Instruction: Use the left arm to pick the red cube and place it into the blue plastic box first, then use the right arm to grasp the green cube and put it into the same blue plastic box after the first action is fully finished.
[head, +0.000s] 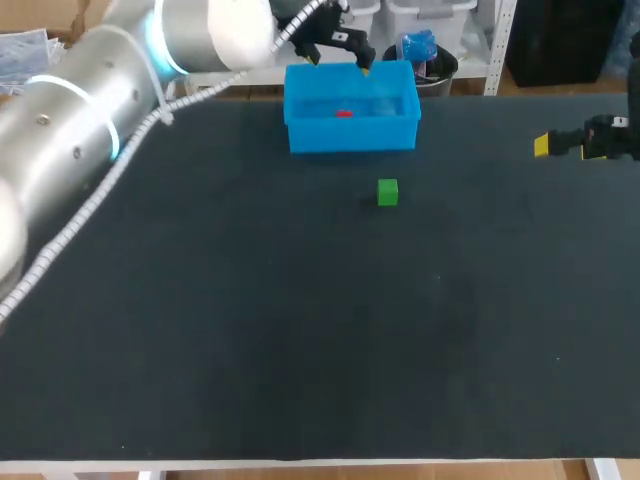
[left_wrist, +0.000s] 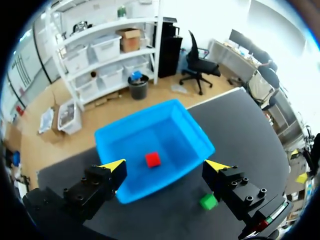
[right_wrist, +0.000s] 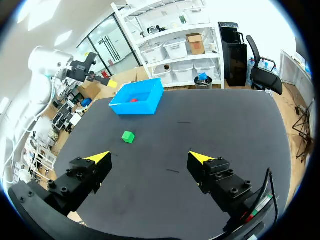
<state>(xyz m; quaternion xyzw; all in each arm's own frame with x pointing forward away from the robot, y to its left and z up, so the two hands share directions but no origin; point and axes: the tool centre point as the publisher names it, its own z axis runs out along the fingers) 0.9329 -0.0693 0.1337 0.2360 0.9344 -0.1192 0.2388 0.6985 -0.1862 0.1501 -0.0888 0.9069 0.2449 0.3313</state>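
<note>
The red cube (head: 343, 113) (left_wrist: 153, 159) (right_wrist: 133, 100) lies on the floor of the blue plastic box (head: 352, 131) (left_wrist: 165, 120) (right_wrist: 140, 106) at the table's far edge. My left gripper (head: 338, 52) (left_wrist: 168, 167) hangs open above the box, nothing between its fingers. The green cube (head: 388, 192) (left_wrist: 208, 201) (right_wrist: 128, 136) sits on the black table just in front of the box. My right gripper (head: 560, 143) (right_wrist: 149, 159) stands open and empty at the right side of the table, well away from the green cube.
The black table (head: 300, 330) stretches wide around the green cube. My left arm (head: 90, 110) crosses the far left corner, with its cable hanging along it.
</note>
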